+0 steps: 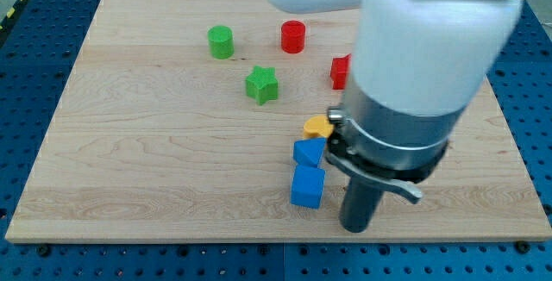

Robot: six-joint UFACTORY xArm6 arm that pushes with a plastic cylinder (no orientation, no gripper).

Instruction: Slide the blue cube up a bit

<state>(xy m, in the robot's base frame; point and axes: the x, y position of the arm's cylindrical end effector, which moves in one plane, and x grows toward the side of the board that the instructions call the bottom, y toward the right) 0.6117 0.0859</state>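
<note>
The blue cube [307, 186] lies low on the wooden board, right of centre. A second blue block [309, 152], its shape unclear, touches it from above. A yellow block [317, 127] sits just above that one, partly hidden by the arm. My tip [355, 228] rests on the board to the right of the blue cube and slightly below it, with a small gap between them.
A green cylinder [221, 41] and a red cylinder [293, 36] stand near the view's top. A green star [261, 84] lies below them. A red block [340, 71] is half hidden behind the arm. The board's bottom edge [276, 240] is close below the tip.
</note>
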